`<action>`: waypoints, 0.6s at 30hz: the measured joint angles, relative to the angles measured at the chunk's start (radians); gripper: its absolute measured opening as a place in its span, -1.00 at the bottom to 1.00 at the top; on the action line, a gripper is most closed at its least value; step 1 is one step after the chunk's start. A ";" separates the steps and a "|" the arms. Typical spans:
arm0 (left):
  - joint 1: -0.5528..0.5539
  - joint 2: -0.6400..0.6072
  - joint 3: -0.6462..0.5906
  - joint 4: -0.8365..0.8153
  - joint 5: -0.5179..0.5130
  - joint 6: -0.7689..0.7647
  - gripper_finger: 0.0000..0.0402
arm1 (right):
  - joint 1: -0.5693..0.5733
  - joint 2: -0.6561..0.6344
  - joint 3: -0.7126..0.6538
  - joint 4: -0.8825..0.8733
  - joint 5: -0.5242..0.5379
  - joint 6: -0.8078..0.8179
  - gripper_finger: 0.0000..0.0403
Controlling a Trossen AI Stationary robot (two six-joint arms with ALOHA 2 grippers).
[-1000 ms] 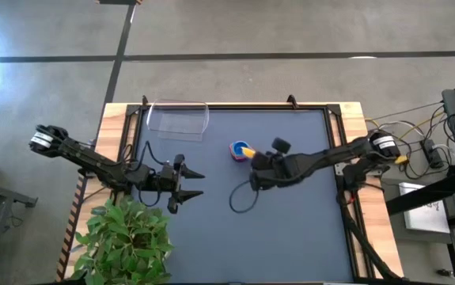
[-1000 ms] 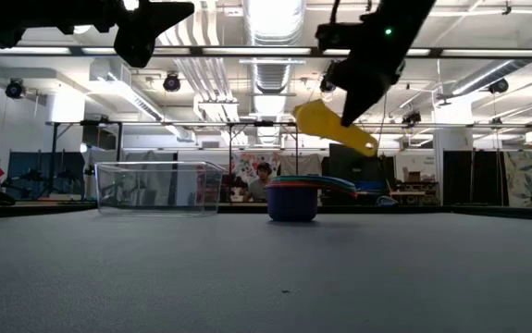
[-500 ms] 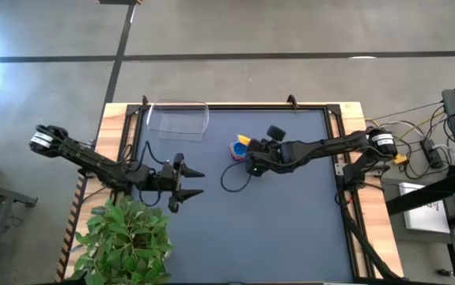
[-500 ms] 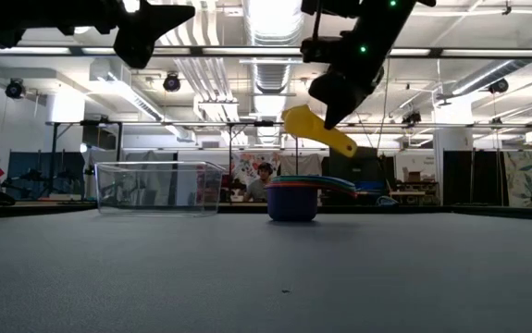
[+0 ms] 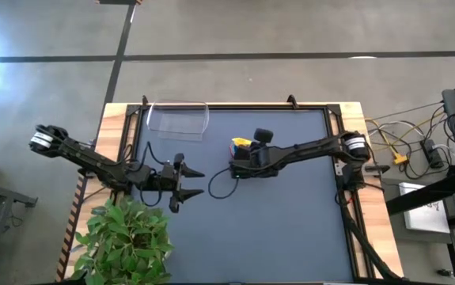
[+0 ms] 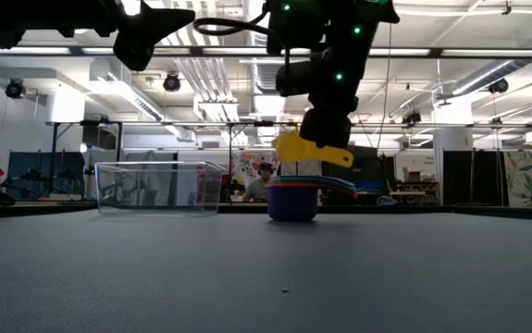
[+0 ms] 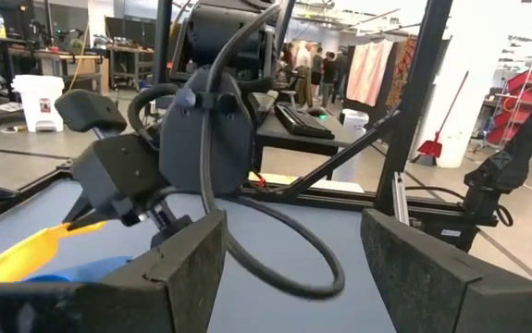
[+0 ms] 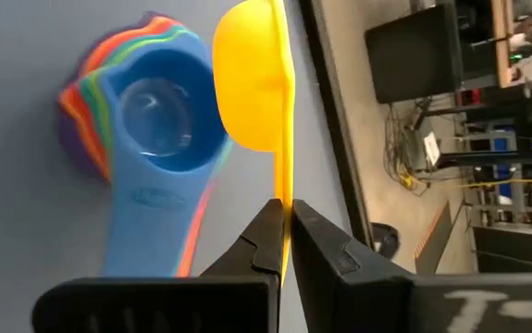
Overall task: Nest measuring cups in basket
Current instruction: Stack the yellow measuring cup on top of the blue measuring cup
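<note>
While clamping yellow cup (image 8: 254, 88), right gripper (image 8: 284, 242), above stack (image 8: 141, 120)

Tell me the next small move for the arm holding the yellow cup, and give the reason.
Probably shift the right claw slightly so the yellow cup sits over the blue cup's bowl, then lower it. The claw is shut on the yellow handle, and the cup hangs just above and beside the nested stack, not yet inside it. The stack stands on the table, outside the basket.
</note>
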 joint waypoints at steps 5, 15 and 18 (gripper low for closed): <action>0.000 0.000 0.000 -0.003 0.000 0.000 0.16 | 0.001 0.036 0.032 -0.029 -0.004 -0.002 -0.96; 0.000 0.000 0.000 -0.003 0.000 0.000 0.16 | 0.000 0.037 0.026 -0.026 -0.056 -0.026 -0.91; 0.000 0.000 0.000 -0.003 0.000 0.000 0.16 | 0.002 0.037 0.026 -0.025 -0.063 -0.034 -0.83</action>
